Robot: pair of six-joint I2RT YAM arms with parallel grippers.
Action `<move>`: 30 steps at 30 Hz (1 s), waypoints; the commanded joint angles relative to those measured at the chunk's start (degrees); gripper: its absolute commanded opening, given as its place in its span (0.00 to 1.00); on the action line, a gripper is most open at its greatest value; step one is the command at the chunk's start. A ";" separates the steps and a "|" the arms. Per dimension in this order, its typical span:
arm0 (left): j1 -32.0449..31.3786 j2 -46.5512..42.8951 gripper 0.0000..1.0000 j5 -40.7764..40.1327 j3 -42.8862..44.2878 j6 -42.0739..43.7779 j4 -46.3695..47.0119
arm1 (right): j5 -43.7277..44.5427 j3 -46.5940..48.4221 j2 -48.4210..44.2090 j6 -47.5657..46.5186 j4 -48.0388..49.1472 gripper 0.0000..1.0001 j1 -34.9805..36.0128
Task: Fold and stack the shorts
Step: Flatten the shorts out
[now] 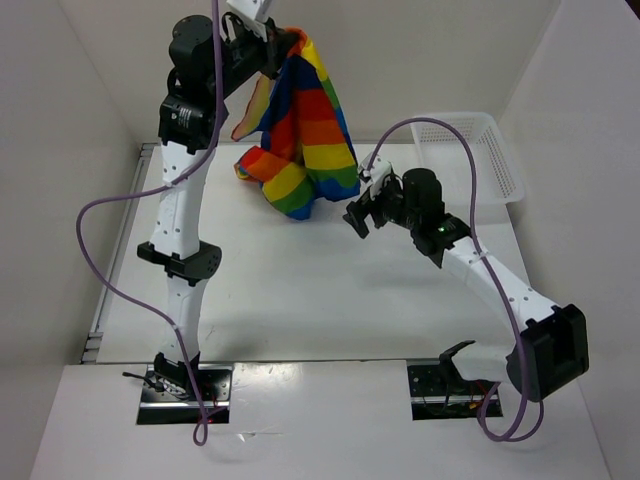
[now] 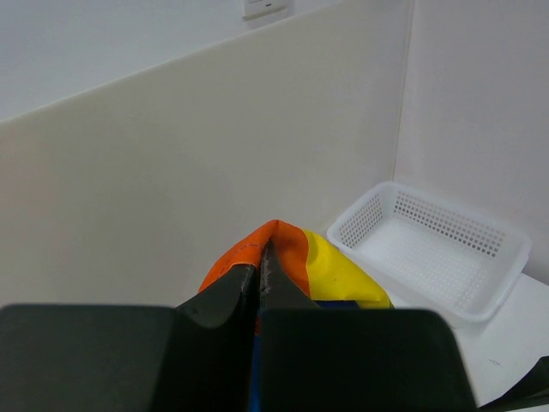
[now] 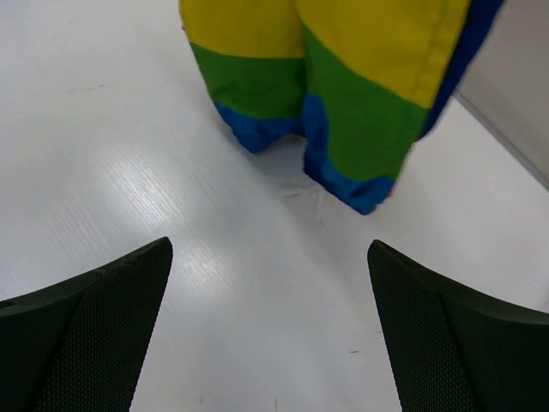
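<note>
- From above, the left arm stands tall at the back-left of the table [image 1: 300, 300], and its left gripper [image 1: 268, 52] is pinched shut on the top edge of the shorts [image 1: 305, 130].
- The shorts hang down from that grip in a loose rainbow drape. Their lower folds are down at the table's far edge, though I can't tell whether they rest on it.
- The right gripper [image 1: 357, 216] hovers well above the table just right of the hanging shorts, with its jaws spread wide and nothing in them.
- A white mesh basket [image 1: 495, 175] sits at the far-right corner, apart from both arms.
- From the left wrist, the two dark fingers [image 2: 227, 296] are pressed together, and a ridge of orange and yellow cloth from the shorts [image 2: 330, 275] is bunched between and beyond them.
- The basket [image 2: 480, 296] lies below and to the right, against the wall.
- From the right wrist, the two fingers [image 3: 94, 335] stand far apart over the bare white tabletop [image 3: 129, 172].
- The green and blue leg ends of the shorts [image 3: 352, 129] hang ahead of them, untouched, and faint marks on the tabletop show just beneath the hem.
</note>
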 commanded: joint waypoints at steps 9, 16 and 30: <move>0.45 -5.01 0.00 1.37 1.68 0.14 4.70 | 6.30 -3.95 0.72 2.61 9.99 0.99 -4.88; 0.45 -6.06 0.00 4.71 1.68 0.14 5.85 | -0.91 -3.95 1.25 1.20 10.23 0.99 -6.47; -0.08 -8.87 0.00 8.06 1.68 0.14 3.48 | -8.04 -5.09 6.87 1.73 24.21 0.99 -3.94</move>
